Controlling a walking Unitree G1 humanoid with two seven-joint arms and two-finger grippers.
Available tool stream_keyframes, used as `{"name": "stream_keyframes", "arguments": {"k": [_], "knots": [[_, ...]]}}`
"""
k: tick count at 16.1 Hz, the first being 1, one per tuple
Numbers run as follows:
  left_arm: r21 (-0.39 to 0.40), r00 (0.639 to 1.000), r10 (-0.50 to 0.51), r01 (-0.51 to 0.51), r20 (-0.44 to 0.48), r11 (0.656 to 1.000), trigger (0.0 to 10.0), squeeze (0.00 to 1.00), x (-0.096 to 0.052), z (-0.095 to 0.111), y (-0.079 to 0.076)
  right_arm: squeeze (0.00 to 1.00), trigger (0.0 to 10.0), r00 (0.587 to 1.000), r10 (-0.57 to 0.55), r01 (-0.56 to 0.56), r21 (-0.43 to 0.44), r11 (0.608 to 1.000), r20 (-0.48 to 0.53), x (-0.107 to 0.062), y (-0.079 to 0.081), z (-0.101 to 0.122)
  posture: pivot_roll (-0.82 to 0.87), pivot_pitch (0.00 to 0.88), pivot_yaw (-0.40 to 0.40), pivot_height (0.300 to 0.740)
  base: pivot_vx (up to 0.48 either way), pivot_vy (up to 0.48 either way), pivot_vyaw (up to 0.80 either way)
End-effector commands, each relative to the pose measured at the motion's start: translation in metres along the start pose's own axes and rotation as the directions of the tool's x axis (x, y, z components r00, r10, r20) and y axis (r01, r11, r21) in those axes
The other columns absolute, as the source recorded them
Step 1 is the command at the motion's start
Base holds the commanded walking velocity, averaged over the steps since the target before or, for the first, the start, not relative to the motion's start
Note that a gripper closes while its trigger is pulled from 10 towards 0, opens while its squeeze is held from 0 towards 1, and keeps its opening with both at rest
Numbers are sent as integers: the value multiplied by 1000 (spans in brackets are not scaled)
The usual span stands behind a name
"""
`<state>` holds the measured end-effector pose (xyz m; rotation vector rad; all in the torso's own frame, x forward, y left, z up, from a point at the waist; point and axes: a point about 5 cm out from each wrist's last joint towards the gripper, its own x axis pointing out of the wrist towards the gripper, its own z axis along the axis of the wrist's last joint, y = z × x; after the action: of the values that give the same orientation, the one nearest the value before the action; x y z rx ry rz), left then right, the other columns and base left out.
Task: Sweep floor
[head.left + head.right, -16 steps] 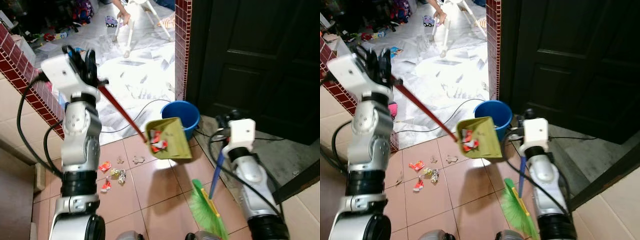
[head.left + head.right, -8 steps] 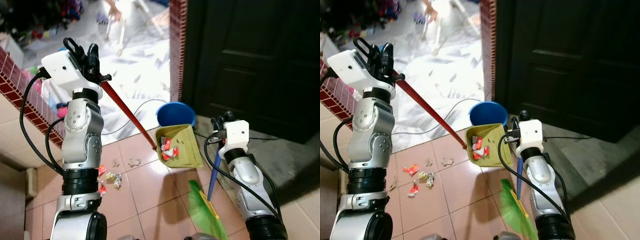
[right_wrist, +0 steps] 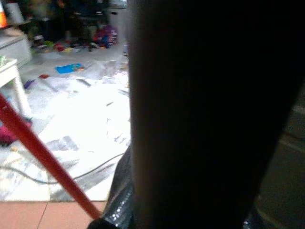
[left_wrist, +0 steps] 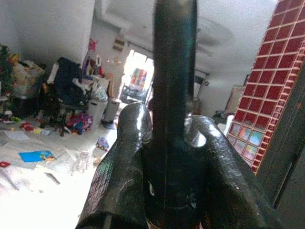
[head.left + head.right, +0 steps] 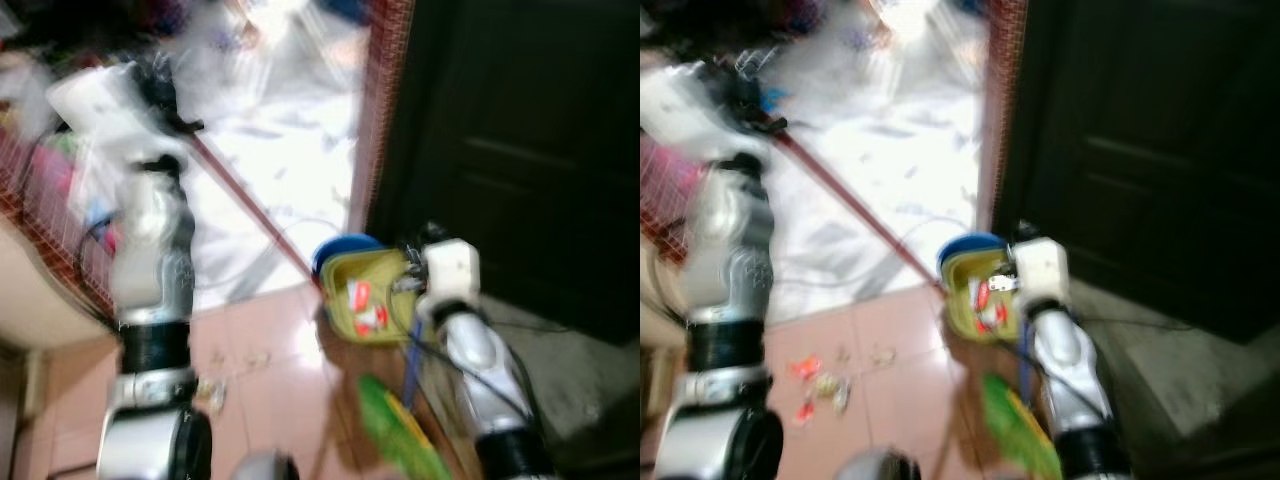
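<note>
The head views are blurred. My left gripper (image 5: 165,92) is raised at the upper left, shut on the red handle (image 5: 250,210) of a yellow-green dustpan (image 5: 385,305). The pan hangs tilted against the near rim of a blue bucket (image 5: 340,250) and holds red-and-white litter (image 5: 363,306). In the left wrist view, black fingers (image 4: 126,162) clamp the dark handle end (image 4: 174,86). My right gripper (image 5: 420,243) is shut on the blue broom handle (image 5: 412,362), beside the pan. The green bristles (image 5: 395,440) rest on the tiles. Loose wrappers (image 5: 812,386) lie on the floor by my left side.
A dark door (image 5: 530,150) stands to the right, and a red brick pillar (image 5: 385,100) rises beside it. Beyond the opening lies a white marble floor with a cable (image 5: 290,232) across it. A brick wall (image 5: 40,190) runs along the left.
The camera has swung and the picture has blurred. The dustpan, litter still in it, now sits closer to the blue bucket and to my right gripper.
</note>
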<state>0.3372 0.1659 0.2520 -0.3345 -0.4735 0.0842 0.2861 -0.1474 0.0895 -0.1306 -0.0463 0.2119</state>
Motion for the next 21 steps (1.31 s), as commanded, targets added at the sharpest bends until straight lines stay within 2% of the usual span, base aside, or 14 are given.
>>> {"name": "stream_keyframes", "arguments": {"k": [1,7,8,14,16,19,21], "knots": [[12,996,-42,41,83,999,10000,0,6,17,-13,0,10000,1000,-20,20,-5,1000,13,-2,-7,2,-102,0,77,740,450,0,0],[48,996,-12,8,86,999,10000,0,6,17,-8,0,10000,1000,-11,11,-3,1000,3,-3,-6,0,-102,0,76,740,359,277,0],[79,995,-10,2,96,997,10000,0,7,18,-7,0,10000,1000,-10,10,-3,1000,0,-3,-6,-1,-102,0,75,740,0,244,0],[148,991,34,-54,132,988,10000,0,8,15,-7,0,10000,1000,-7,7,-2,1000,-8,-4,-7,-2,-102,0,75,740,48,42,0],[159,991,37,-58,131,986,10000,0,8,10,-13,0,10000,1000,-2,2,-2,1000,-8,-4,-5,-2,-106,0,73,740,0,0,0],[166,992,-14,-8,127,986,10000,0,7,3,-27,0,10000,1000,3,-3,5,1000,-6,-5,-5,-1,-111,0,76,740,0,0,0],[165,991,-36,14,131,986,10000,0,6,2,-32,0,10000,1000,4,-4,3,1000,-4,-6,-5,-1,-115,0,80,740,345,0,0]]}}
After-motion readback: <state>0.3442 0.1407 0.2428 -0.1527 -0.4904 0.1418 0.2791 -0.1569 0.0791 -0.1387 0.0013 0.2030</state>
